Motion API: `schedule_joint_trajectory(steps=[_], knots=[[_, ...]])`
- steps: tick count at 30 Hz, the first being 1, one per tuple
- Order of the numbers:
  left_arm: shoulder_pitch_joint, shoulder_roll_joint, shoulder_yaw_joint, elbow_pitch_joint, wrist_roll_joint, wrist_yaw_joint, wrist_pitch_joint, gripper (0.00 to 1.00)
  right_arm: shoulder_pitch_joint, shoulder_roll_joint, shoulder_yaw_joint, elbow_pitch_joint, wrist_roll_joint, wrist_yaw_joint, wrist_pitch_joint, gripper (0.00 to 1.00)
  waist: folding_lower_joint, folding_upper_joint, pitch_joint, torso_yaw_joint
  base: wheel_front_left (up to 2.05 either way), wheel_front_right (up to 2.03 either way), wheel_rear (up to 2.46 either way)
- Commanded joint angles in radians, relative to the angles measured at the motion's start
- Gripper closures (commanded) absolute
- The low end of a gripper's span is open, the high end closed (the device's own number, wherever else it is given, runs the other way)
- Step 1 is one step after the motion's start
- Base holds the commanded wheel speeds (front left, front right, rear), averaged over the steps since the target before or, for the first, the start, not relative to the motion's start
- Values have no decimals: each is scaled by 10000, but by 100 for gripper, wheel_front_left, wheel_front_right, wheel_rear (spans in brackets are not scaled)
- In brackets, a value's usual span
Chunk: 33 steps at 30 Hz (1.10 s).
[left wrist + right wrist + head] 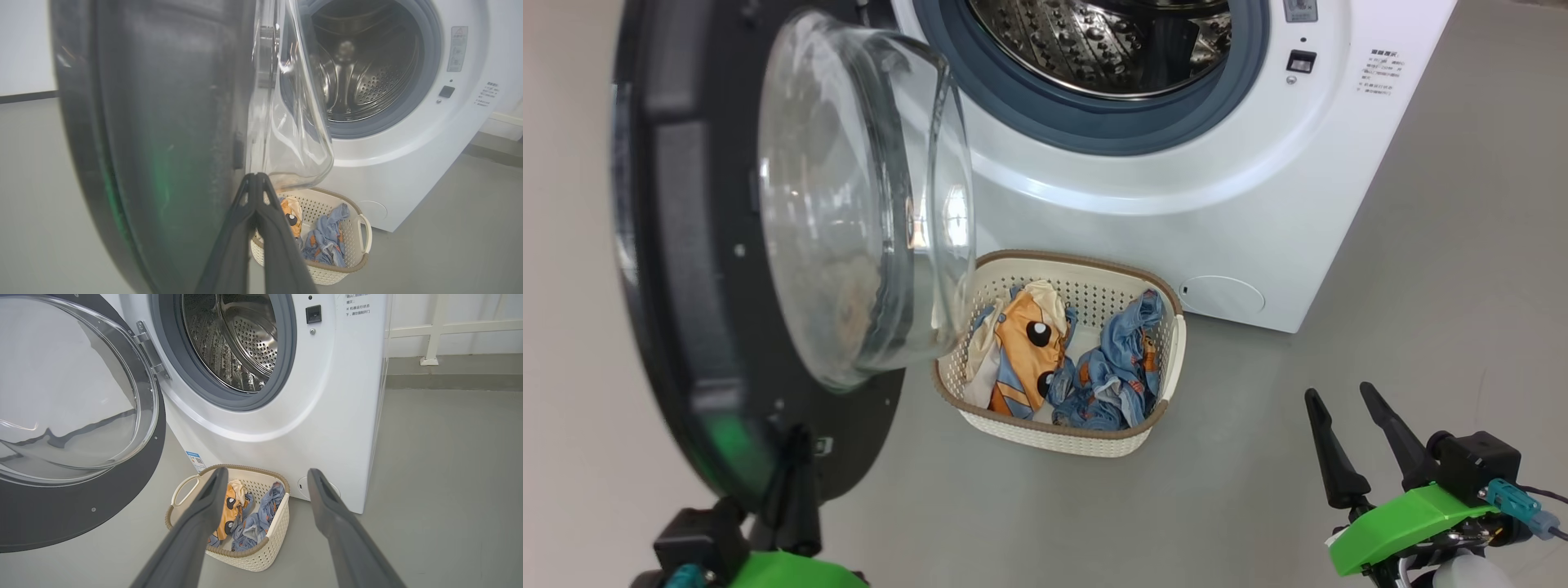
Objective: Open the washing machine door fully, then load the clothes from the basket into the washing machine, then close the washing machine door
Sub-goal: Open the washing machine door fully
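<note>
The washing machine stands with its steel drum exposed. Its washing machine door is swung out to the left, glass bowl facing the machine. On the floor in front sits the basket, holding the clothes: an orange and cream garment and a light blue one. My left gripper is shut and empty, its tips close against the door's lower inner edge. My right gripper hovers open and empty right of the basket, pointing toward it.
Grey floor spreads around the machine, with open room to its right. The door's bowl overhangs the basket's left end. A white frame leg and a wall base stand behind the machine's right side.
</note>
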Motion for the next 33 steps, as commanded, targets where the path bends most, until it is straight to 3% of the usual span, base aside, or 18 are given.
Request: schedule_joint_trajectory(steps=[1,17,25,33], knots=[[-476,364,635,101,-104,4,-134,100,-29,-65,270,-239,121,16,-120,0,0,-1,42,-33,0,0,0],[-1677,1275,2686,2088,-915,80,-834,100,-224,-482,409,-232,152,16,-120,0,0,-1,406,-378,0,0,0],[-2089,1634,3256,2916,-1023,-150,-1027,100,-225,-563,424,-252,90,16,-120,0,0,-1,521,-483,0,0,0],[-2841,2024,4016,4116,-975,-708,-1103,100,-347,-688,449,-325,87,16,-59,0,0,-1,718,-618,0,0,0]])
